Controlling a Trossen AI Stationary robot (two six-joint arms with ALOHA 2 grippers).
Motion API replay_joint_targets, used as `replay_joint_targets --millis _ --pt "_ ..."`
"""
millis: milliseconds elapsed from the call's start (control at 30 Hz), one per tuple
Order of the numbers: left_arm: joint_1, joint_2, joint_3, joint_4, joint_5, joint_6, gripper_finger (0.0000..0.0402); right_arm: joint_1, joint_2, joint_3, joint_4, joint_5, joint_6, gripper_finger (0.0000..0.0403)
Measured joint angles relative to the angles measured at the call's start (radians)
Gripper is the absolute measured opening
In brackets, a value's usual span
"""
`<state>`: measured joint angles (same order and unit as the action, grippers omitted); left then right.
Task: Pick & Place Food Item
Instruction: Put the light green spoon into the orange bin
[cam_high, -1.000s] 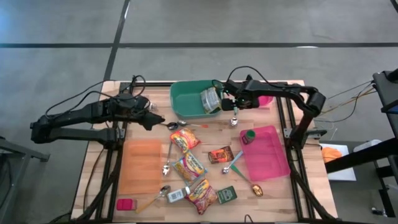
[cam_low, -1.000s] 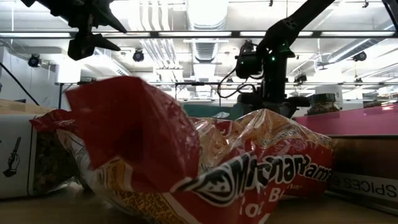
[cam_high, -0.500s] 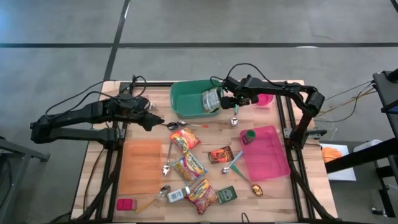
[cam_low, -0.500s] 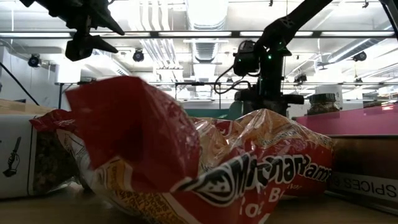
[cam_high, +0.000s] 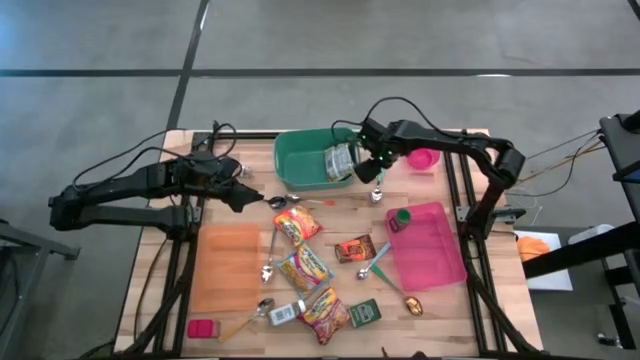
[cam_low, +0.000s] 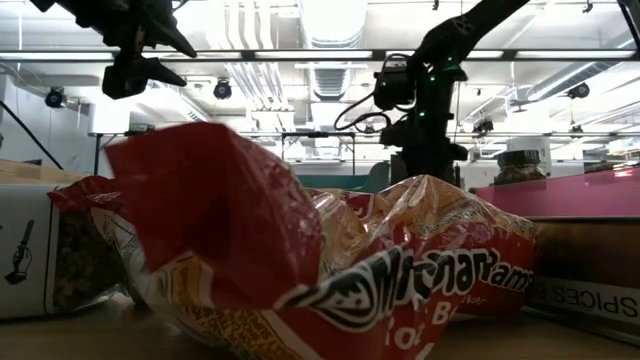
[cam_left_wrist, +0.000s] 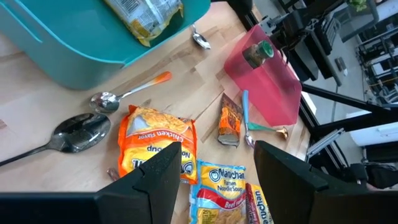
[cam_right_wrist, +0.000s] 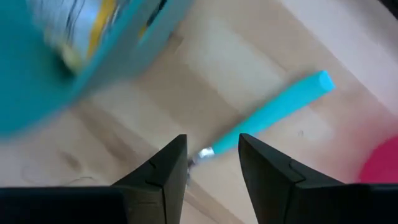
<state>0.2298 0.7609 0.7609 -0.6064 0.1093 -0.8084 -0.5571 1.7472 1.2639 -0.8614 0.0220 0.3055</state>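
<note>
Noodle packets lie scattered over the middle of the table (cam_high: 250, 160): an orange packet (cam_high: 297, 224), a yellow packet (cam_high: 305, 268) beside it toward the near edge, and a red packet (cam_high: 326, 313) close to the near edge. One silvery food packet (cam_high: 340, 160) sits inside the green bin (cam_high: 300, 165) at the far edge. The right gripper (cam_high: 375, 163) hangs just beside the bin's right wall, over a teal-handled spoon (cam_right_wrist: 267, 120) lying on the wood; its fingers stand a little apart with nothing between them. The left gripper (cam_high: 243, 196) hovers left of the bin above a metal spoon (cam_left_wrist: 74, 132), jaws parted and empty. A pink tray (cam_high: 435, 250) near the right edge carries a green-capped jar (cam_high: 400, 218).
</note>
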Motion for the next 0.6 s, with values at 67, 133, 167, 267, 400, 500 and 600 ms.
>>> replay_joint_targets --millis 67,133,167,267,400,500,600 --pt "0.000 0.000 0.000 0.000 0.000 0.000 0.0204 0.000 -0.005 -0.009 -0.029 -0.001 -0.108 0.0138" --pt "0.000 0.000 0.000 0.000 0.000 0.000 0.0204 0.000 -0.005 -0.012 -0.072 -0.007 -0.206 0.0138" --pt "0.000 0.000 0.000 0.000 0.000 0.000 0.0204 0.000 -0.005 -0.013 -0.089 -0.015 -0.255 0.0138" --pt "0.000 0.000 0.000 0.000 0.002 0.000 0.0204 0.000 -0.005 -0.023 -0.109 -0.053 -0.399 0.0138" --pt "-0.001 0.000 0.000 0.001 0.003 0.000 0.0204 0.005 -0.005 -0.031 -0.108 -0.057 -0.560 0.0138" --pt "-0.001 0.000 0.000 0.002 0.005 -0.001 0.0204 0.014 -0.005 -0.031 -0.108 -0.057 -0.641 0.0139" --pt "-0.002 0.000 0.000 0.002 0.007 -0.004 0.0204 0.026 -0.005 -0.031 -0.108 -0.070 -0.700 0.0147"
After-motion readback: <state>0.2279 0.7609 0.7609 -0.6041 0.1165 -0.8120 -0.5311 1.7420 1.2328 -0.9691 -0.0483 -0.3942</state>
